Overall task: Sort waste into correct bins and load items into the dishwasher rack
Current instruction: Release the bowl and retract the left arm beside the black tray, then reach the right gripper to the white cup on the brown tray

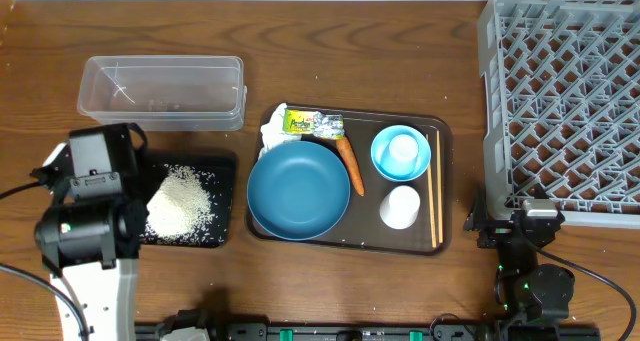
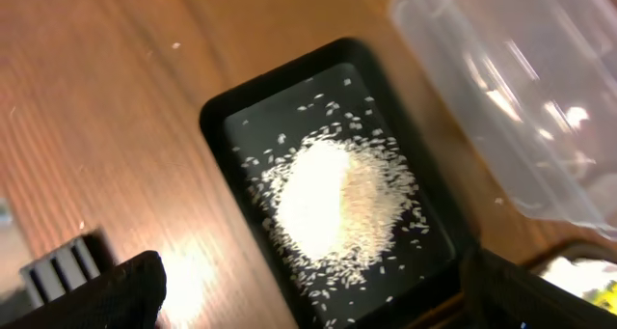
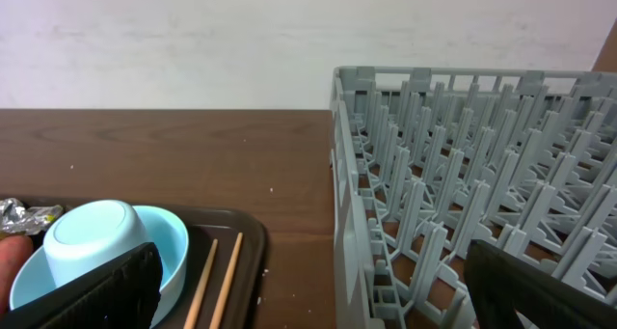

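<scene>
Rice (image 1: 180, 203) lies heaped in the middle of the black tray (image 1: 226, 169), with loose grains scattered around the pile. The clear tub (image 1: 100, 81) sits just behind that tray on the wooden surface (image 1: 40, 41). The left end effector (image 2: 308, 286) hangs above the black tray's left end, released, its fingers (image 2: 106, 290) spread wide.

To the right, the brown tray (image 1: 380, 243) carries the rest. The blue plate (image 1: 298, 189) fills its left half, and the carrot (image 1: 350, 166) lies just beside the plate's right rim. The wrapper (image 1: 312, 126) is at the tray's back edge, and the tissue (image 1: 270, 133) is bunched at its left. The small bowl (image 1: 378, 153) holds an upturned cup (image 1: 402, 147). A second cup (image 1: 400, 206) stands just in front of the bowl. The chopsticks (image 1: 435, 191) lie together along the tray's right edge.

The rack (image 1: 490, 101) stands at the far right, apart from the brown tray. The right end effector (image 3: 310, 271) is low near the rack's front left corner, released, with its fingers (image 3: 96, 290) wide apart.
</scene>
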You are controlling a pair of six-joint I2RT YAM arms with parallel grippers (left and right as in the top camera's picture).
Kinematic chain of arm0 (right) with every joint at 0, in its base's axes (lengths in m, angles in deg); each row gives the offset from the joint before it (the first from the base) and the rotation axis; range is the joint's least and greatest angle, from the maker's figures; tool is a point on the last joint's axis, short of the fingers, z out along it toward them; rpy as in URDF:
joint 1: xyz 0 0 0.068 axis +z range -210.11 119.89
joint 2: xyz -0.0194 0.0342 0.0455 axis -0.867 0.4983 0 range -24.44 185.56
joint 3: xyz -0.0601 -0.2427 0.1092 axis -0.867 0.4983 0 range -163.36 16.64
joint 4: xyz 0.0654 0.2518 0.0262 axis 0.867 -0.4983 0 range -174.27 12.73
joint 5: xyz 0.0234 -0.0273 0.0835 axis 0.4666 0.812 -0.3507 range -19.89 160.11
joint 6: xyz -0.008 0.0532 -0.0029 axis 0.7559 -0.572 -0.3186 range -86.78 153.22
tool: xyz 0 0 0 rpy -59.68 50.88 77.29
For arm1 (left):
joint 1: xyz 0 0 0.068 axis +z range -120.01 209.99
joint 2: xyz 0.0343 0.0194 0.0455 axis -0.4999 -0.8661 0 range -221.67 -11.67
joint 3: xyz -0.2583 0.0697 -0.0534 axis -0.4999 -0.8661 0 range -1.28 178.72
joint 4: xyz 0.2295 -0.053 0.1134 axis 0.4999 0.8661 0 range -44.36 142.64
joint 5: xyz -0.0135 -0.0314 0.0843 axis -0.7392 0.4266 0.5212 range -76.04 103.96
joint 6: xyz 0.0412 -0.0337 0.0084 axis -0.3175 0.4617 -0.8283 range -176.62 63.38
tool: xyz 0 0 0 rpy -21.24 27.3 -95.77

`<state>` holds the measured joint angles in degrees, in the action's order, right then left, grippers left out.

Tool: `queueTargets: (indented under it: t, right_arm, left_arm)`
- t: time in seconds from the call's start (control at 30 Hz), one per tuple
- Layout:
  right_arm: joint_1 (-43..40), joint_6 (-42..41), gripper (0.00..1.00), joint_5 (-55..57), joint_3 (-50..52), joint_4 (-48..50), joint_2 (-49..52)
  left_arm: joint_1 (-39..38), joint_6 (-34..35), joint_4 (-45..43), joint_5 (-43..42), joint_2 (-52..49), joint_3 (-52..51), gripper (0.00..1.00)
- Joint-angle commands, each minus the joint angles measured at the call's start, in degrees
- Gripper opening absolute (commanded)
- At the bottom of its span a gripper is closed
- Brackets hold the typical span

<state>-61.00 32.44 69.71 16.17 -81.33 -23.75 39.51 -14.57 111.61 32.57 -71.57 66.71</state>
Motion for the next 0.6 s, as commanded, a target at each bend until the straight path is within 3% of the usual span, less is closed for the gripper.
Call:
queueTargets:
  t: [0.0,0.23,0.37,0.5,0.57]
  right_arm:
    - [-0.5,0.6,0.99,0.3,0.2,-0.2,-0.3]
    - [-0.5,-3.1,0.99,-4.3,0.2,4.3,-0.3]
    - [-0.5,-21.7,0.99,-20.4,0.2,9.9,-0.3]
    - [-0.5,-39.2,0.99,-23.7,0.2,20.0,-0.3]
    - [-0.5,-44.1,0.99,-23.9,0.2,23.2,-0.3]
  left_arm:
    - [1.0,1.8,1.1,-0.6,-2.0,0.7,1.0]
    - [1.0,1.8,1.3,-0.6,-5.8,0.7,1.0]
    - [1.0,1.8,1.3,-0.6,-7.5,0.7,1.0]
    - [1.0,1.8,1.2,-0.5,-8.8,0.7,1.0]
    - [1.0,1.7,1.3,-0.5,-9.4,0.6,1.0]
